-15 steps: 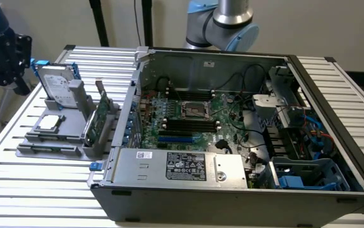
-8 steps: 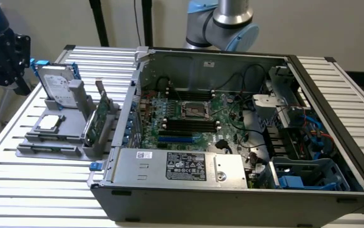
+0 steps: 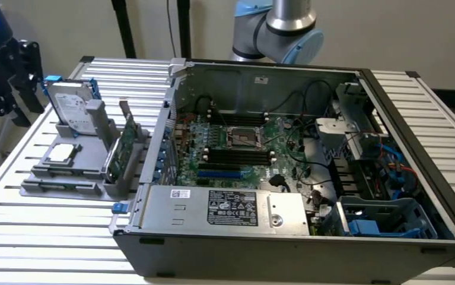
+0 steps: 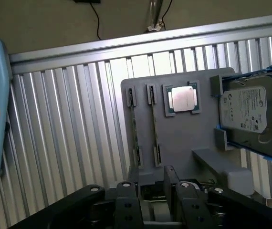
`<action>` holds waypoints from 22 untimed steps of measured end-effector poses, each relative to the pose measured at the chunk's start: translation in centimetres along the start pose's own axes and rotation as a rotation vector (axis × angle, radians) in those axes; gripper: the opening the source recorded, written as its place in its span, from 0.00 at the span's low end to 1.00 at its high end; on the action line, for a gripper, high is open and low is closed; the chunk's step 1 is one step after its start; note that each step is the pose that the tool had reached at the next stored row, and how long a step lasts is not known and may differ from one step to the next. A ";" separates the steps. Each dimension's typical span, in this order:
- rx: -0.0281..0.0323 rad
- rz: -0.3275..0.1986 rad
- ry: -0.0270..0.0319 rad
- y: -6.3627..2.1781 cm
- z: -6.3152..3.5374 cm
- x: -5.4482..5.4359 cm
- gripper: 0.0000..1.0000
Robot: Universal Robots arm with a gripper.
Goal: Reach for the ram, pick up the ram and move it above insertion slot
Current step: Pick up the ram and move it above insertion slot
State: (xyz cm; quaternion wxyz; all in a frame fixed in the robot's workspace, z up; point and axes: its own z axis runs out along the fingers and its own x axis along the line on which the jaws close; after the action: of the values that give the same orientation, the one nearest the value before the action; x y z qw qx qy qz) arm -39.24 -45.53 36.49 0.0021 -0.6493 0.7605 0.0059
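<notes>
Both jaws stand apart, empty; the gripper [image 4: 150, 190] hovers by the holder [image 4: 183, 138], where the ram [image 4: 154, 125] stands on edge.

We see a ribbed silver metal bench [image 3: 45, 237]; a grey plastic parts holder [image 3: 53, 185] lies at the exterior view's left, an open dark computer case [image 3: 235, 255] beside it.

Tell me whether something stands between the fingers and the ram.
Nothing visible does. In the wrist view the ram stands on edge in the holder, with only bare holder between it and the open fingers.
</notes>
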 end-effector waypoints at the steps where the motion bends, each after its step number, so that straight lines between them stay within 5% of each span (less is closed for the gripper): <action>1: 0.0000 0.000 0.0000 0.00 0.18 0.0 0.42; 4: 0.0000 0.000 0.0000 -0.01 0.73 0.0 0.48; 22: -0.0008 -0.072 0.0004 -0.04 4.01 0.2 0.48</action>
State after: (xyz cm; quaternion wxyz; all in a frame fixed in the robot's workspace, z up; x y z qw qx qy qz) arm -39.24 -45.66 32.47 0.0019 -0.6764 0.7365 0.0059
